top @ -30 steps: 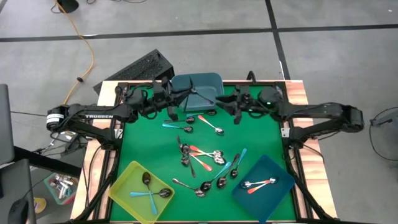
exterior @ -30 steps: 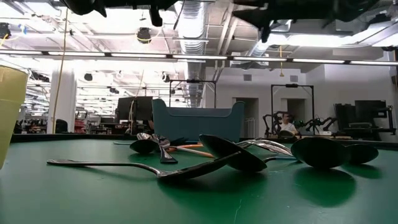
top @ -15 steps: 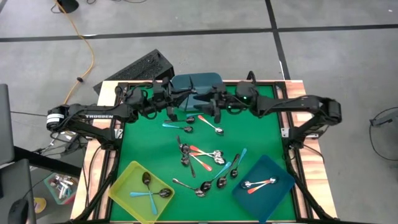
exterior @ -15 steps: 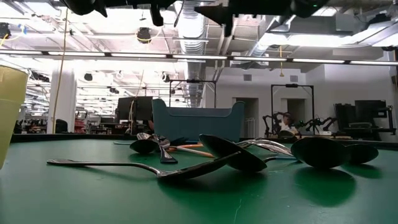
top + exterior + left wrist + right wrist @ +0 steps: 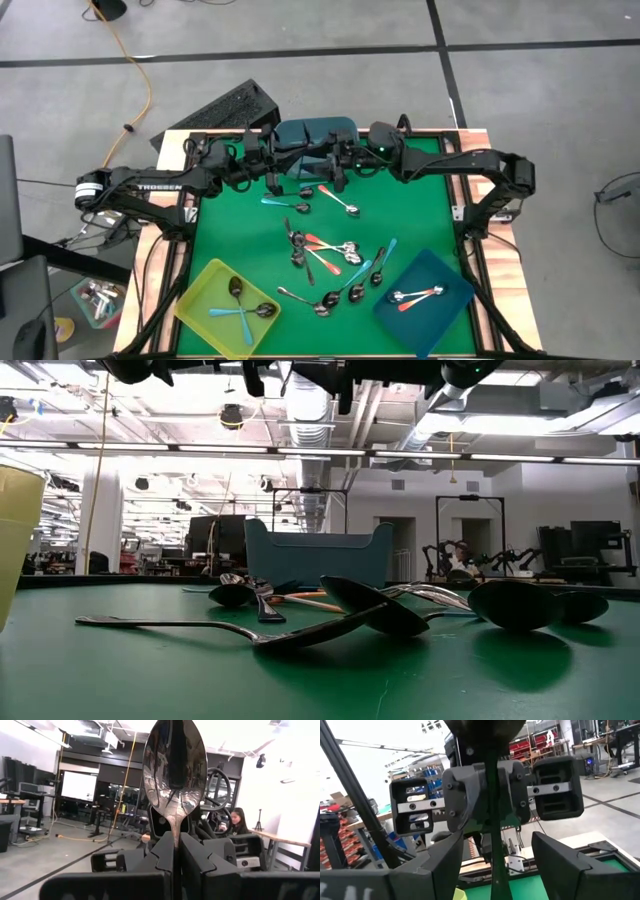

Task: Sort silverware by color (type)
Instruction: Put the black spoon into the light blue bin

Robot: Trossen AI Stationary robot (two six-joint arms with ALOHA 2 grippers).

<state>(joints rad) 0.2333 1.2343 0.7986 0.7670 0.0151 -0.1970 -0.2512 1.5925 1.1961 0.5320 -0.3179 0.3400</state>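
- Green desk (image 5: 240, 240) is carrying scattered spoons (image 5: 322, 250).
- We are pinching one spoon (image 5: 174, 770) in our left claw (image 5: 176, 851), held aloft, handle toward our spread right claw (image 5: 492, 865) facing it.

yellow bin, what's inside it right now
In the high view the yellow bin holds crossed spoons: two light blue handles and dark bowls show. An exact count is hard to tell where they overlap.

Spoons (image 5: 325, 250) scattered mid-mat, some in bins
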